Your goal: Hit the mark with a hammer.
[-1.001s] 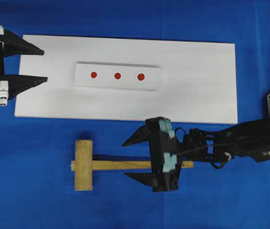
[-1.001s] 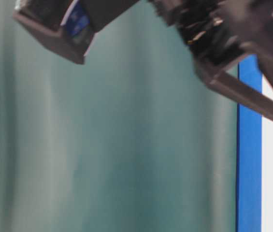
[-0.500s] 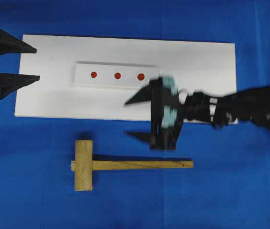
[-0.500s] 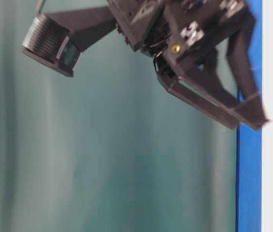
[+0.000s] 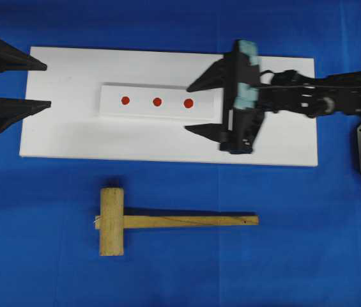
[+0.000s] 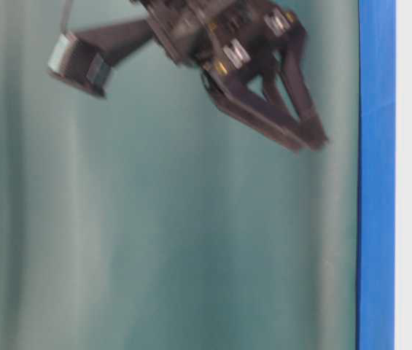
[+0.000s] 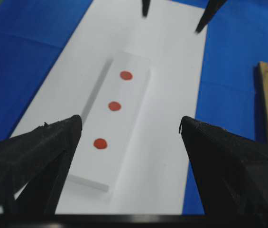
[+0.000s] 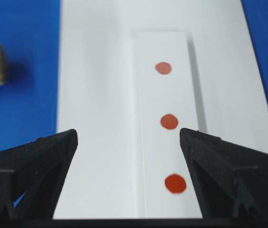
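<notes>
light-brown wooden mallet (image 5: 112, 221) lies untouched on blue tabletop (image 5: 295, 256) | right claw (image 5: 194, 107) spread above white board (image 5: 71, 128) | left claw (image 5: 43, 83) spread at board edge, base cut off

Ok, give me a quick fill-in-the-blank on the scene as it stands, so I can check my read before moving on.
1. The small white strip carries ____ red dots.
2. The hammer lies on the ____ cloth, off the white board.
3. The right gripper hovers over the board with jaws ____.
4. The hammer's head points toward the ____ gripper's side.

Missing words: three; blue; open; left
</notes>
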Controlling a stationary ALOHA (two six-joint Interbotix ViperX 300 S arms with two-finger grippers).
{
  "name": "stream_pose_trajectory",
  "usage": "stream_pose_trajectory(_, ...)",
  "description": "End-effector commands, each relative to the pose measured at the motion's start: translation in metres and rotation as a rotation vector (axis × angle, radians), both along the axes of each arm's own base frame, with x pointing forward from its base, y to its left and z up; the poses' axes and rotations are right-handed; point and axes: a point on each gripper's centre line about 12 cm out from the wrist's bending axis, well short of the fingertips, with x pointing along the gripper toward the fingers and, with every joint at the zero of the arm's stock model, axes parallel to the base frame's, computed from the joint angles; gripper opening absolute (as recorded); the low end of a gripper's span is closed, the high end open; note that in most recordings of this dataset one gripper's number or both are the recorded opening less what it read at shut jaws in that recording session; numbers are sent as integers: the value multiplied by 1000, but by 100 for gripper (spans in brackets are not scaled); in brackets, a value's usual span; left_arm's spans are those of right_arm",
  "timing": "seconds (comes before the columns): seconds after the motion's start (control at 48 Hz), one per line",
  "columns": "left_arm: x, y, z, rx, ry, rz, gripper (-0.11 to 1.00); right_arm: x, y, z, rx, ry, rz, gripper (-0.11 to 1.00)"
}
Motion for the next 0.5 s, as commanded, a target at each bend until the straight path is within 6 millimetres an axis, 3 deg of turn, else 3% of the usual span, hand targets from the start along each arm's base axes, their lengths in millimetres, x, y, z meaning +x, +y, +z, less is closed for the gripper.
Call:
stream_pose_trajectory(0.0,1,-2,5,7,-14,-12,80,-18,-4,27,-13,-77,-12,85)
stream_pose_trajectory(0.334,-5,-13,9,112,-37,-92,80,-109,-9,59,-37,-234,-54,84)
stream_pose_trajectory(0.479,-12,-15,12,155,-65,-105,80,-136,-6,56,-49,-263,-50,84)
